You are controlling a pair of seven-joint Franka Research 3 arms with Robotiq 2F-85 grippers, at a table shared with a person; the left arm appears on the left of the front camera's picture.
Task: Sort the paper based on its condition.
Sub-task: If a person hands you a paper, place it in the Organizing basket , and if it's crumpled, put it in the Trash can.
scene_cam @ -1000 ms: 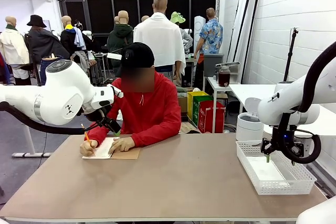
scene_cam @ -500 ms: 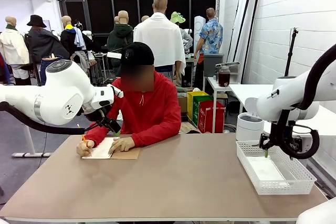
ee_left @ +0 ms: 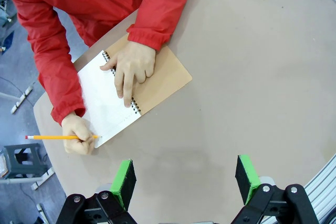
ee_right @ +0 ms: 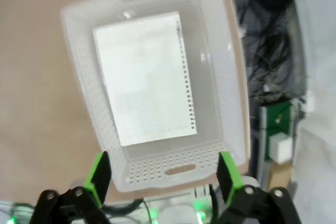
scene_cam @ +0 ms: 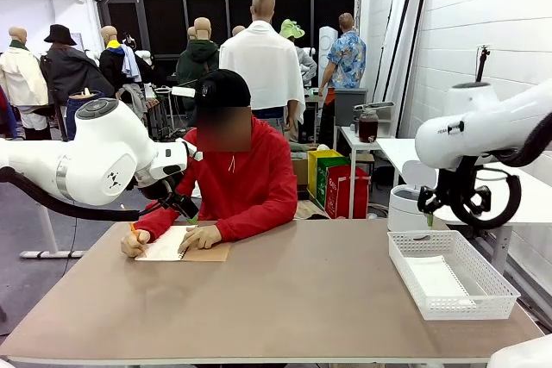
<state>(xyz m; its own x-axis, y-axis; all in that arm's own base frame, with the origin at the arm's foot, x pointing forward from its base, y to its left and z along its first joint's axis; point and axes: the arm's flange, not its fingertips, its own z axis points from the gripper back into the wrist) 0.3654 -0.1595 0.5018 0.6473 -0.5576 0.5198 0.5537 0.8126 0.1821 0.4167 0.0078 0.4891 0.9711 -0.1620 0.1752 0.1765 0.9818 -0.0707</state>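
Right wrist view: one paper sheet [ee_right: 142, 77] lies flat in the white mesh basket [ee_right: 233, 103], so that one looks sorted. Right gripper [ee_right: 163, 163] above it, spread, empty. Left gripper [ee_left: 185, 167] spread too, over the person's hand [ee_left: 79, 135] writing in the spiral notebook [ee_left: 160, 77]; more probably coming.

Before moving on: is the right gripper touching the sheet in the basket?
Apart. Right wrist view: the open right gripper hangs above the mesh basket, clear of the paper sheet lying flat on its floor.
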